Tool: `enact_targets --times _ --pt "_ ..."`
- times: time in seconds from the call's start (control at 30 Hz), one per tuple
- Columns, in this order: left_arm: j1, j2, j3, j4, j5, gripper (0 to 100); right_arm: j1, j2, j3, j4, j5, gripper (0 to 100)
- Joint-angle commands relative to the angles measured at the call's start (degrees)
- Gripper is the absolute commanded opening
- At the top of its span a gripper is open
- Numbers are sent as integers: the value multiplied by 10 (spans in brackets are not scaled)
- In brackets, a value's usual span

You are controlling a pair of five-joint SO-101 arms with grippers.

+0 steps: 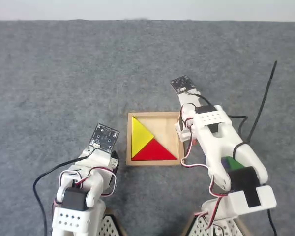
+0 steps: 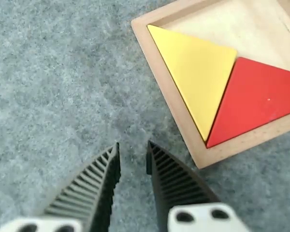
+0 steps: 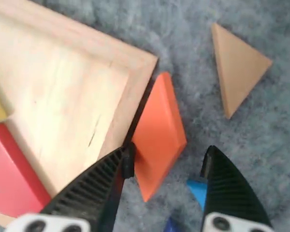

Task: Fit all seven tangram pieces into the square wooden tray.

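Tray [image 1: 155,114] sits midway on the tabletop [image 1: 49,73]. Outside it an orange piece [image 3: 157,130] leans tilted against the rim, long axis along that rim, straddled by the right pincer [image 3: 169,154], jaws released, so that arm is nearer. Left pincer [image 2: 133,147], barely parted and empty, hangs off the tray's opposite side.
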Motion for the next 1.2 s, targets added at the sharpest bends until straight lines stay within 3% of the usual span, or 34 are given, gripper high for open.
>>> enact_targets --times 0.0,0.37,0.77,0.97,1.17 --pt "1 -1 -4 3 4 88 21 2 -19 13 -21 187" --pt "1 -1 -4 3 4 88 47 2 -19 11 -29 19" --pt "1 -1 -4 3 4 88 88 -86 -17 55 -29 7" --pt "1 -1 -4 3 4 88 -33 -199 -15 84 -29 7" --pt "1 -1 -4 3 4 88 -155 -145 -29 48 -25 7"
